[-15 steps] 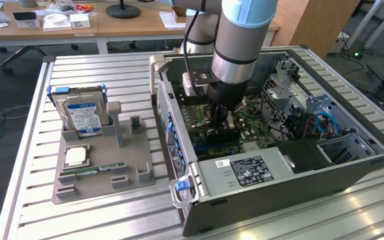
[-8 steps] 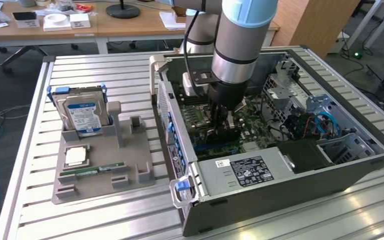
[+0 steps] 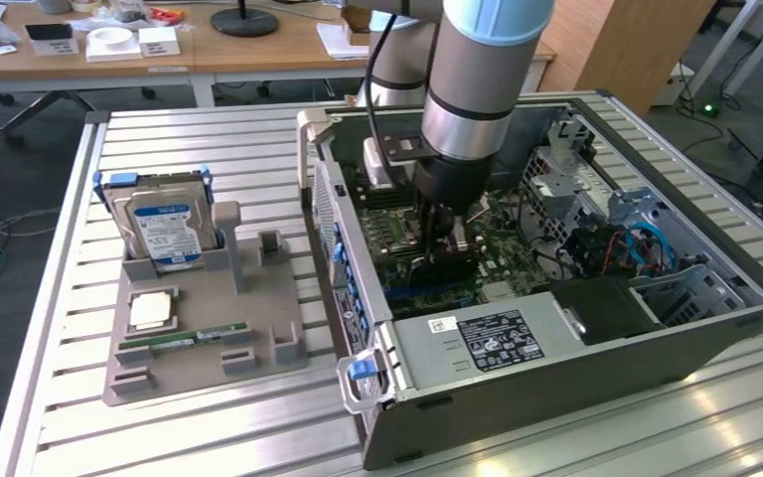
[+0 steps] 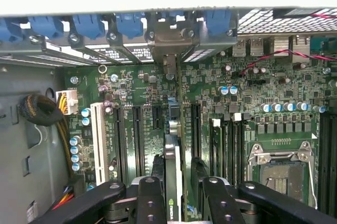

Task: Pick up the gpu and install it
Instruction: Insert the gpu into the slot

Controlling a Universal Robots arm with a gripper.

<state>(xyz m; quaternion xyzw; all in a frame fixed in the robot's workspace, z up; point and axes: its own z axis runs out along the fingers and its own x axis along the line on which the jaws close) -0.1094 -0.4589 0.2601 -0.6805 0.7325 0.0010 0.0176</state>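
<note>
- The case (image 3: 594,328) lies open on the tabletop (image 3: 196,149), and the arm (image 3: 481,79) reaches down into it over the motherboard (image 4: 147,108).
- The gpu (image 4: 172,182) is off the tray (image 3: 203,343) and inside the case, standing edge-on in line with a slot, its bracket end (image 4: 169,42) up at the rear slot openings by the blue latches (image 4: 129,24).
- Judged from this, pick-up and carrying are done; whether the card is pushed fully home cannot be told.
- On the tray the hard drive (image 3: 170,229) and a memory stick (image 3: 183,340) sit untouched.
- The claw (image 4: 178,192) straddles the card's top edge, its fingers (image 4: 151,203) partly apart, one on each side.
- They sit close against the card; whether they press on it or have just let go I cannot tell.
</note>
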